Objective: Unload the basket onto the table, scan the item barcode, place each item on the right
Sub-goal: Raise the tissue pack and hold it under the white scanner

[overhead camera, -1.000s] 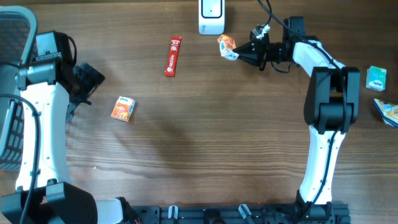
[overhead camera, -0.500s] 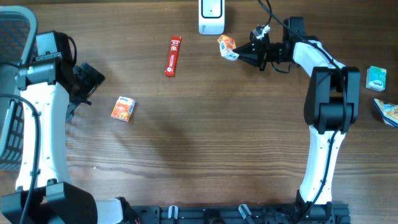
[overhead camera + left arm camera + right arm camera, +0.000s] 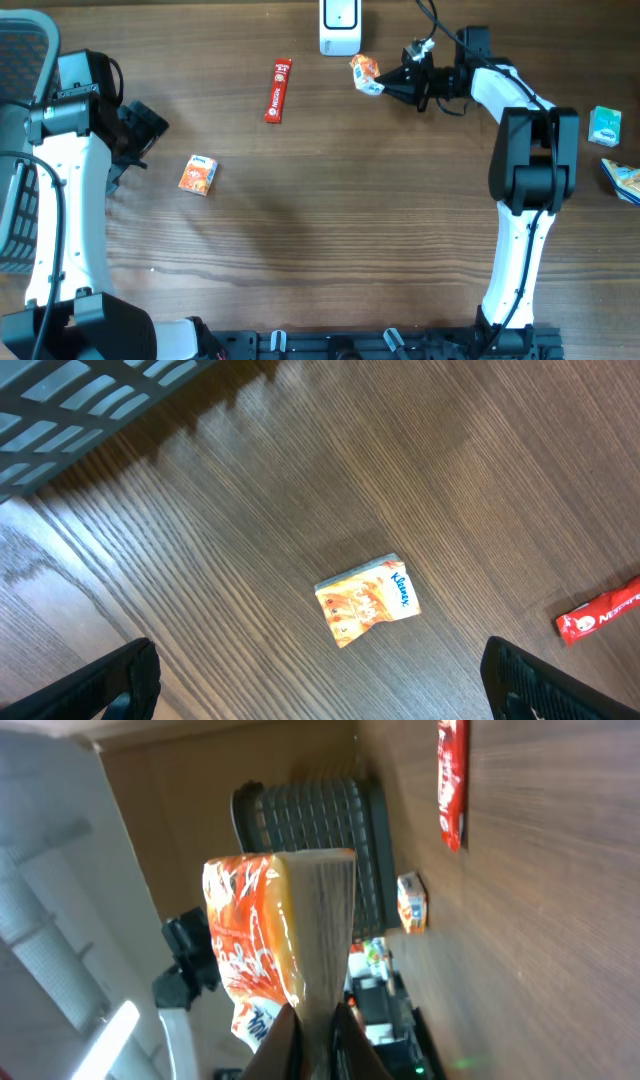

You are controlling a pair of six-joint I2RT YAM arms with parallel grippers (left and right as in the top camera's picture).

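Note:
An orange tissue pack hangs above the table, just right of the white scanner at the far edge. My right gripper is shut on the pack's edge. In the right wrist view the pack rises from between the pinched fingertips of that gripper, its thin side toward the camera. No barcode shows on it. My left gripper hovers at the left, open and empty. Its fingers frame bare wood below a second orange Kleenex pack.
A red stick packet lies left of the scanner. The Kleenex pack lies left of centre. A green pack and another packet sit at the right edge. A grey plastic basket stands at the left edge.

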